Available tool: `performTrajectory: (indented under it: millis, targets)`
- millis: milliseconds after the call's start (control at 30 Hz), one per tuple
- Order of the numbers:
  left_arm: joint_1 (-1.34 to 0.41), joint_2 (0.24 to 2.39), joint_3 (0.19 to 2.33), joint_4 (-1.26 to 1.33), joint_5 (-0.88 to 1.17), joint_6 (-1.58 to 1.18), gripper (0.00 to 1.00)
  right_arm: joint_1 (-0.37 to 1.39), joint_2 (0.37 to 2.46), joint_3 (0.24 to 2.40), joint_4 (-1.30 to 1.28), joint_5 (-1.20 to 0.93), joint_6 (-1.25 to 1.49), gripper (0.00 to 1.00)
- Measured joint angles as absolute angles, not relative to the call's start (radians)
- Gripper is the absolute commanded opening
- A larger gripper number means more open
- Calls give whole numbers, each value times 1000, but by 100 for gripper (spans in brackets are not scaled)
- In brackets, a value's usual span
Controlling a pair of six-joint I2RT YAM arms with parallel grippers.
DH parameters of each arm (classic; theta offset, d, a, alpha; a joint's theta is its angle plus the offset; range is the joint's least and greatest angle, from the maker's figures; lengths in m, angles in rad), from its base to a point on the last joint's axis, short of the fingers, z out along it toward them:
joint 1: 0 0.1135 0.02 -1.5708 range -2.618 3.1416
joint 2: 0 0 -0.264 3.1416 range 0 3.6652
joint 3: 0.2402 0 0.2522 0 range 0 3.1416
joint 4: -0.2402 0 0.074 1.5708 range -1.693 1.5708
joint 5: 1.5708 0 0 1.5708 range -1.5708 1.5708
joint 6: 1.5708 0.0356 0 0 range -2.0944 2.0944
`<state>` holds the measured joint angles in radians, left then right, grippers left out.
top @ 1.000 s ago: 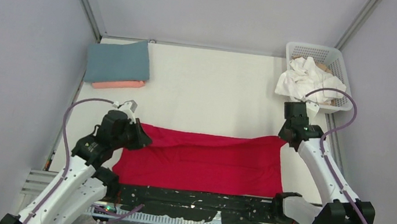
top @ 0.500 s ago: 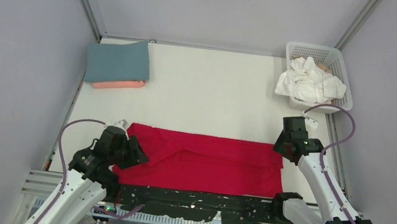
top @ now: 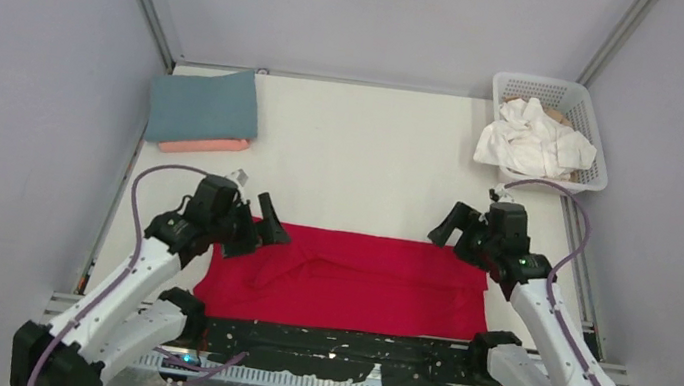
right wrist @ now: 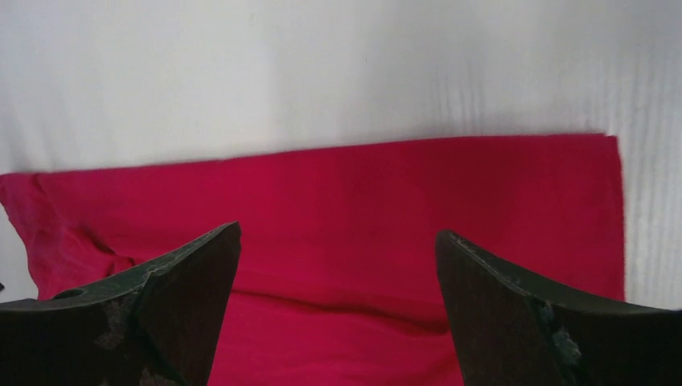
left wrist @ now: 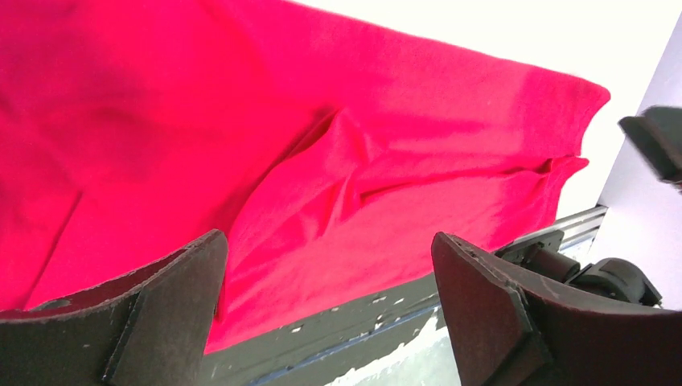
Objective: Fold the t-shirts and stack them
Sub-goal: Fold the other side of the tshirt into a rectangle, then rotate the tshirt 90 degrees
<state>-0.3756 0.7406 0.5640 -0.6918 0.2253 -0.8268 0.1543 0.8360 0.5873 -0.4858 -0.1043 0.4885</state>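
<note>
**Red shirt lies in a long band, both grippers open above its far corners**

You have the red t-shirt [top: 346,279] lying flat near the front edge of the white table [top: 363,156], just beyond the black strip [top: 337,344] by the arm bases. It is soft matte cotton, folded into a wide rectangle. Its long axis runs left to right, from one arm to the other. The far edge is straight and clean. A raised fold and a few shallow creases cross the middle, and your left wrist camera shows the cloth puckered there. The right end shows two layers, slightly offset.

Your left gripper [top: 257,232] hovers over the shirt's far left corner with its jaws spread wide and nothing between them. Your right gripper [top: 454,236] hovers at the far right corner, equally wide and also empty. Its wrist camera looks down on the straight far edge and the bare table beyond it.

At the far left of the table, a folded blue-grey t-shirt [top: 206,105] sits squarely on a folded salmon pink t-shirt [top: 208,146], which shows along the near edge. At the far right, crumpled white t-shirts [top: 530,144] fill a white plastic lattice basket [top: 573,99] and spill over its near rim.
</note>
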Motion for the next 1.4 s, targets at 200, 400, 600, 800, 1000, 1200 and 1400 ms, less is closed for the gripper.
performTrajectory:
  millis: [200, 400, 600, 800, 1000, 1200, 1400]
  targets:
    - [-427, 1045, 611, -503, 249, -815, 100, 160, 991, 518, -434, -212, 501, 95]
    - [-430, 1298, 595, -349, 291, -929, 100, 160, 1116, 516, -369, -231, 504, 95]
    - [-425, 1531, 768, -298, 326, -1015, 100, 160, 1186, 533, -348, -228, 488, 95]
    - [-363, 1824, 1120, -387, 363, -997, 100, 160, 1269, 593, -349, -220, 468, 95]
    - [-294, 2172, 1697, -586, 329, -855, 100, 160, 1302, 619, -361, -255, 469, 95]
    - [-268, 2496, 2226, -807, 439, -769, 96, 209, 1259, 569, -383, -410, 467, 95]
    - [-239, 2638, 2422, -831, 639, -739, 91, 445, 1230, 505, -336, -541, 517, 95]
